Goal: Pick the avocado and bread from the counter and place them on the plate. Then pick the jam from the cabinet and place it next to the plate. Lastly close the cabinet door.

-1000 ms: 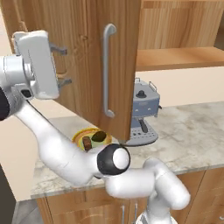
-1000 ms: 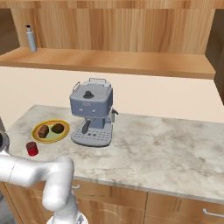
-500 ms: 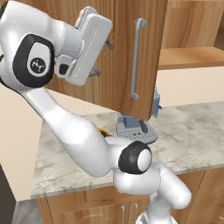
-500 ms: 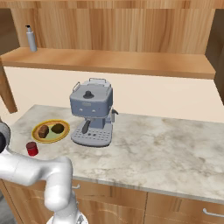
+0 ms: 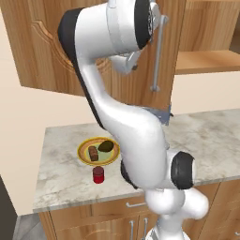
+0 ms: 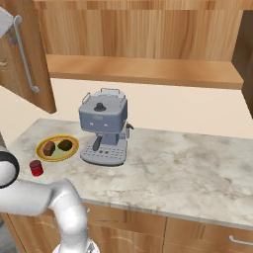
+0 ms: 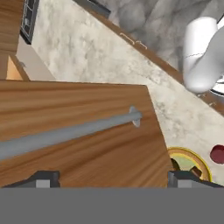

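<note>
The plate [image 5: 83, 154] [image 6: 72, 151] lies on the counter [image 6: 188, 173] with the brown bread [image 5: 93, 153] [image 6: 48, 147] and the dark avocado [image 5: 108, 146] [image 6: 65, 145] on it. The jam [image 5: 98, 174] [image 6: 35, 168], a small red jar, stands on the counter just in front of the plate. High up, my gripper [image 7: 113, 178] is open, its fingertips [image 7: 43, 177] wide apart against the face of the cabinet door [image 5: 171, 70] [image 6: 27, 69] [image 7: 87, 109], beside its silver bar handle [image 5: 157, 51] [image 6: 23, 54] [image 7: 70, 132]. The door stands partly swung. The hand view also catches the plate [image 7: 204, 164] and the jam [image 7: 217, 154].
A grey coffee machine [image 6: 104, 126] stands right of the plate; my arm hides most of it in the left base view. An open wooden shelf [image 6: 148, 71] runs along the wall cabinet. Drawers sit below the counter's front edge.
The arm has swept right and the cabinet door has swung with it, coming into the right base view at the upper left. The things on the counter have not moved.
</note>
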You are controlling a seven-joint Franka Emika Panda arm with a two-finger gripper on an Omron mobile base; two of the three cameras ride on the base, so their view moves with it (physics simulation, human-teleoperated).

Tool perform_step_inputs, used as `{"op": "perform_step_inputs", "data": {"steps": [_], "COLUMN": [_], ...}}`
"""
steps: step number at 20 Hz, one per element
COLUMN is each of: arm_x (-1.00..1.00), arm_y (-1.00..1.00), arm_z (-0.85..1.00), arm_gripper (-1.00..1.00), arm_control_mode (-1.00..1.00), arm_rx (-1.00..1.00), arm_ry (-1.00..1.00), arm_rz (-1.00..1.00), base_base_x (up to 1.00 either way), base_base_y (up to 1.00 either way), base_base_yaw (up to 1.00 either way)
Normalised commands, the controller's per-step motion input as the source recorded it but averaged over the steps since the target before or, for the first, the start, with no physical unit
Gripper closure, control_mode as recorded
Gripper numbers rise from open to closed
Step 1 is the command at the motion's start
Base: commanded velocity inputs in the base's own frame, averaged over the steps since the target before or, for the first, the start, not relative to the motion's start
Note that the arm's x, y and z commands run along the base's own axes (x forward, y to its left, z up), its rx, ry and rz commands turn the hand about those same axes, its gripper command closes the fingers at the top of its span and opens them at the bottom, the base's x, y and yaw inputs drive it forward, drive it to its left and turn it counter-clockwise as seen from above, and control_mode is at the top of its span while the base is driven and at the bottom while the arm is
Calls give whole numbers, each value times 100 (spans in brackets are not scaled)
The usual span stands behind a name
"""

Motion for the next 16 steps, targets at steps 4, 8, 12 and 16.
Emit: {"op": "perform_step_inputs", "data": {"steps": [4,8,12,16], "arm_x": [97,87,100,100], "arm_y": [-35,-24,-28,-23], "arm_z": [-79,-47,-9,-9], "arm_gripper": [-100,-100,-100,-100], "arm_control_mode": [-100,-100,-100,-100], "arm_rx": [2,1,7,5], "arm_ry": [0,-11,-28,-32], "arm_rz": [30,36,39,43], "base_base_x": [0,0,0,0], "base_base_y": [0,0,0,0], "base_base_yaw": [0,0,0,0]}}
